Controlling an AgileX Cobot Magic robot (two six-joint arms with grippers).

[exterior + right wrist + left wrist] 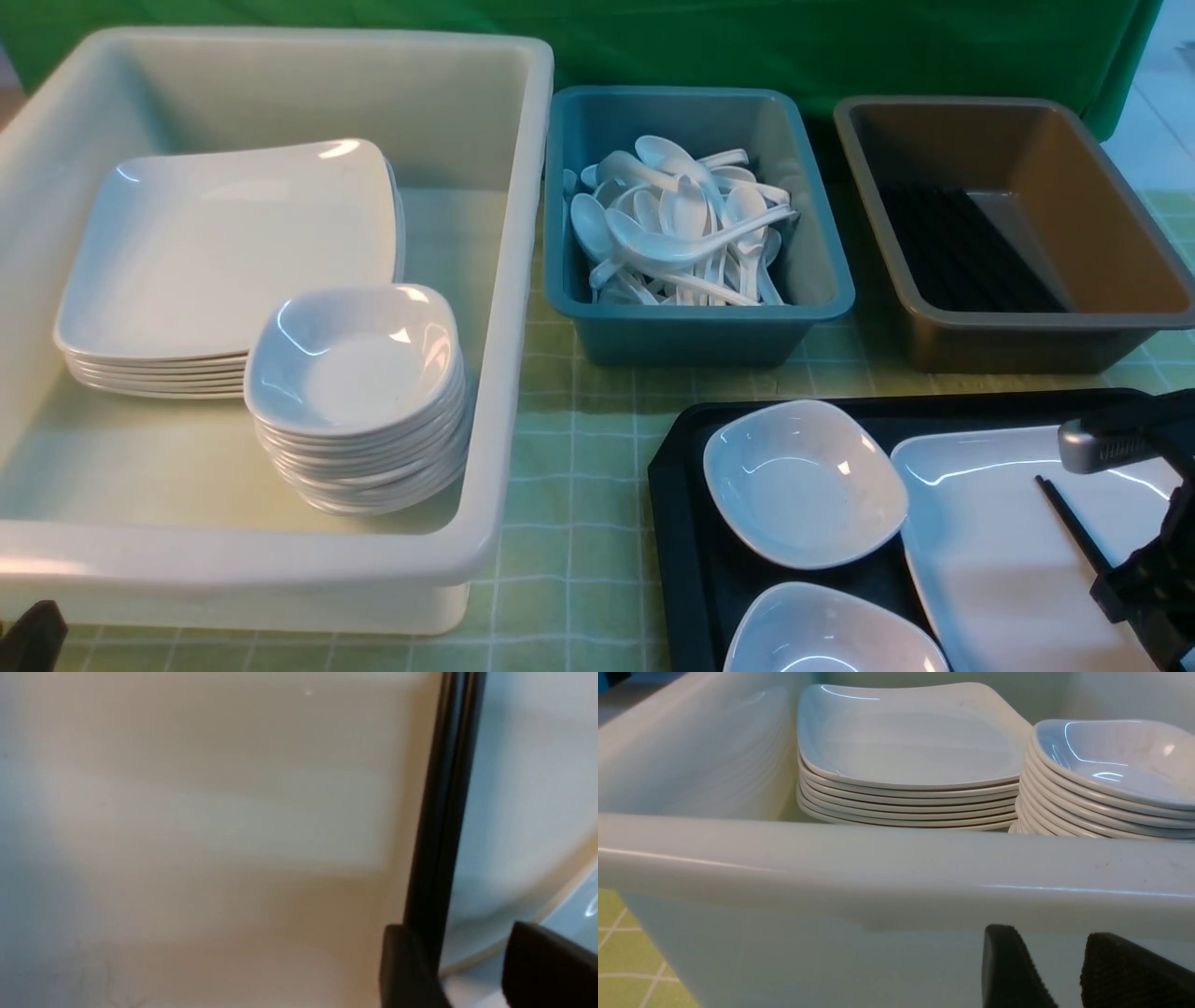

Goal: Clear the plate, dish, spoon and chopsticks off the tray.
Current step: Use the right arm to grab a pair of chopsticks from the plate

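Right fingers point(406, 970) parted around thin black chopsticks point(441, 812) on glossy plate point(990, 560), left fingers point(1008, 970) apart, empty

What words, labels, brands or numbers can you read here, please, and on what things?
None: no text is legible.
The large white plastic tub, blue tub of white spoons, brown tub and black rectangular tray show plain surfaces; the right wrist view is too blurred to tell.

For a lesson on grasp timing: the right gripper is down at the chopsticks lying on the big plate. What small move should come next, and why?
Probably close the right gripper on the chopsticks. They lie on the plate and run between its open jaws, not yet gripped, so closing should catch them before any lift.
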